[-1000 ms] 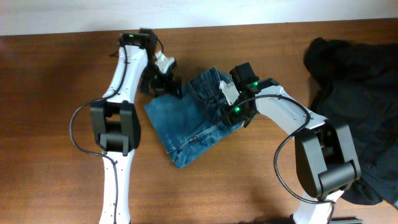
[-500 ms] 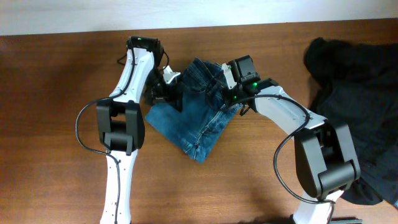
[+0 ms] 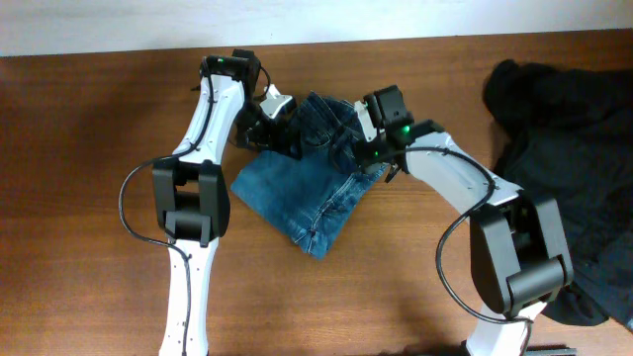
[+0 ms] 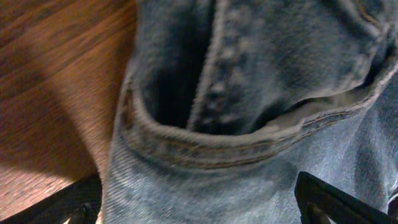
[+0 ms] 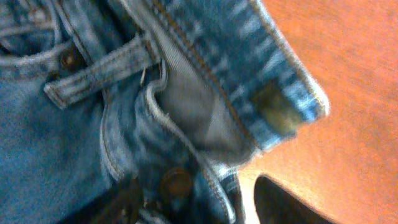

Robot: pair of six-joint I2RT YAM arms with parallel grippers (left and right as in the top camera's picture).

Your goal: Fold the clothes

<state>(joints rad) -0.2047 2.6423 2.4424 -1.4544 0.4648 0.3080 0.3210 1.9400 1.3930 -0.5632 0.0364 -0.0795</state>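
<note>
Blue jeans (image 3: 307, 188) lie folded mid-table, with the waistband bunched at the far end. My left gripper (image 3: 285, 138) sits at the waistband's left side. In the left wrist view its fingers (image 4: 199, 208) stand wide apart, with denim (image 4: 249, 81) lying between them. My right gripper (image 3: 352, 150) is at the waistband's right side. It is opening above the jeans by the fly and button (image 5: 177, 182), with the belt loop and waistband end (image 5: 273, 106) just ahead of the fingers (image 5: 199, 202).
A pile of black clothes (image 3: 564, 138) covers the right side of the table, out to its edge. Bare brown wood (image 3: 89, 198) lies left of the jeans and in front of them.
My right gripper swung the jeans round, turning the leg end towards the front. In the last half second the jeans stayed put while my left gripper shifted slightly up and right.
</note>
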